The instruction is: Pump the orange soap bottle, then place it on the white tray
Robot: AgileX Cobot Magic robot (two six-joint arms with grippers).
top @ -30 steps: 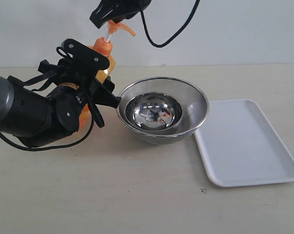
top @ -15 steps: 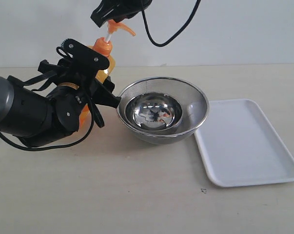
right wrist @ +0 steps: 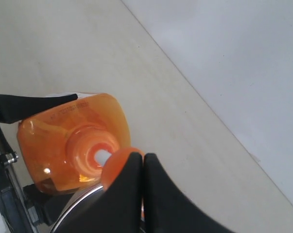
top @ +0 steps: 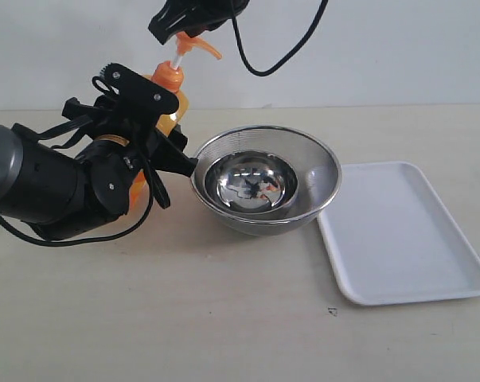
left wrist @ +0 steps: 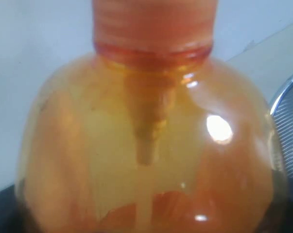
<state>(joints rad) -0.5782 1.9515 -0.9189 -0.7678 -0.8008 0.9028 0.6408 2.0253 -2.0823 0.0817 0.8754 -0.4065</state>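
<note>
**mika_r:** so it's basically all orange soap bottle [left wrist: 146, 160], super close up. The shoulder fills nearly the whole frame. Plastic's see-through and a bit blurry.

**dan77:** yeah, and the ribbed orange collar [left wrist: 153, 24] sits on the neck, cut off by the frame edge. You can see the dip tube [left wrist: 146, 141] through the plastic, running down inside from the neck.

**mika_r:** couple of bright glare spots [left wrist: 218, 130] on the shoulder too. Pale wall [left wrist: 34, 43] behind it.

**dan77:** plus a sliver of beige worktop [left wrist: 267, 58] off to one side, and the curved rim of a steel mesh bowl [left wrist: 288, 136] just beside the bottle. Touching or not, can't tell. Dark patch [left wrist: 3, 204] in one corner, no idea what it is.
</note>
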